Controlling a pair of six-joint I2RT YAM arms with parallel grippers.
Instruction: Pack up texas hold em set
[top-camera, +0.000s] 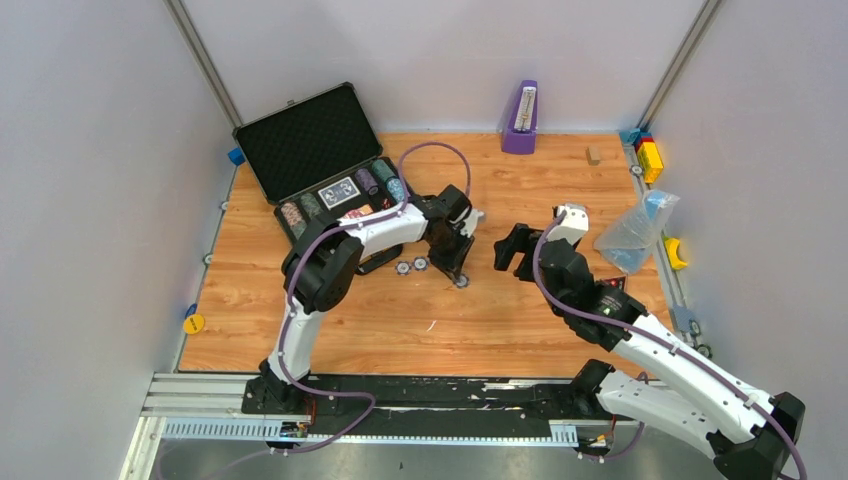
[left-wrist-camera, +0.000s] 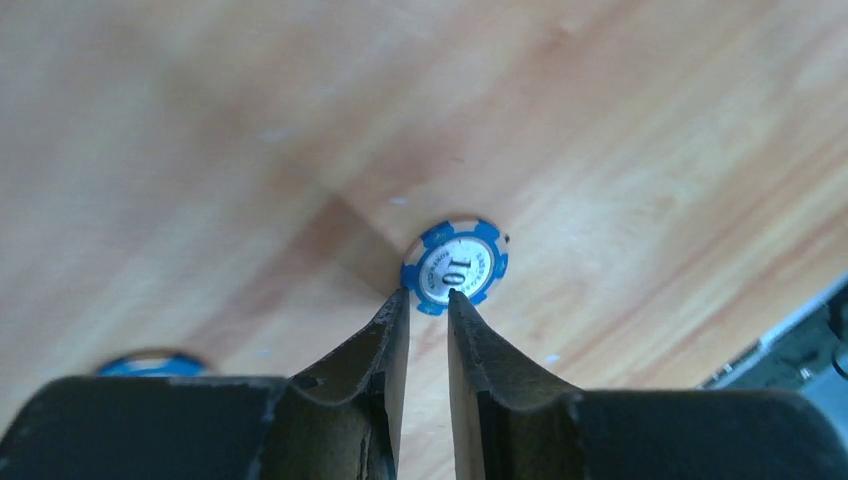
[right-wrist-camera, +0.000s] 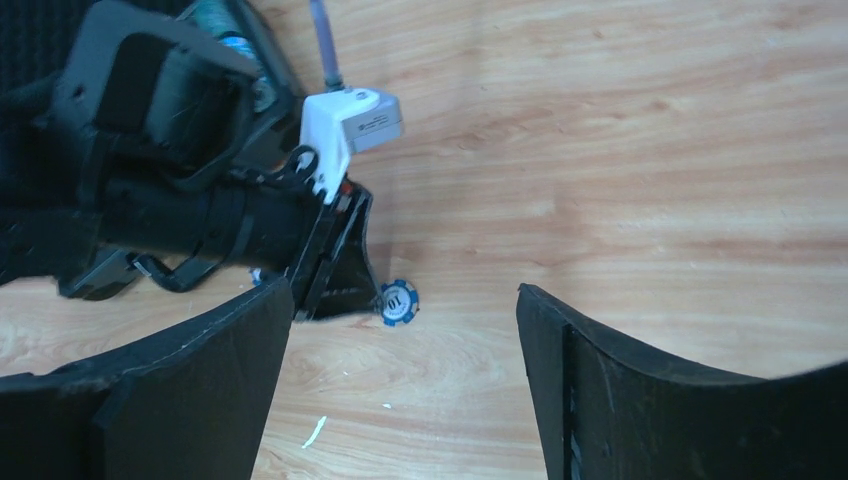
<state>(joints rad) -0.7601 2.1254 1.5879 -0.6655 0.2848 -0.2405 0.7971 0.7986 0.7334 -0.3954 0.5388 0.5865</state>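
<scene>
The dark grey briefcase (top-camera: 305, 140) lies open at the back left, with chip rolls (top-camera: 385, 180) and a card deck (top-camera: 338, 192) in its tray. A blue-and-white "10" chip (left-wrist-camera: 455, 268) (right-wrist-camera: 397, 301) (top-camera: 461, 282) lies on the wood just at my left gripper's tips (left-wrist-camera: 428, 295) (top-camera: 455, 262). The jaws stand a narrow gap apart with nothing between them; the tips touch the chip's near edge. Two more chips (top-camera: 412, 265) lie just left of it. My right gripper (right-wrist-camera: 403, 288) (top-camera: 512, 250) hovers wide open and empty to the right of the chip.
A purple metronome (top-camera: 519, 118) stands at the back wall. A clear plastic bag (top-camera: 635, 232), coloured blocks (top-camera: 648, 155) and a yellow piece (top-camera: 677, 252) sit along the right edge. A small wooden block (top-camera: 593, 155) lies back right.
</scene>
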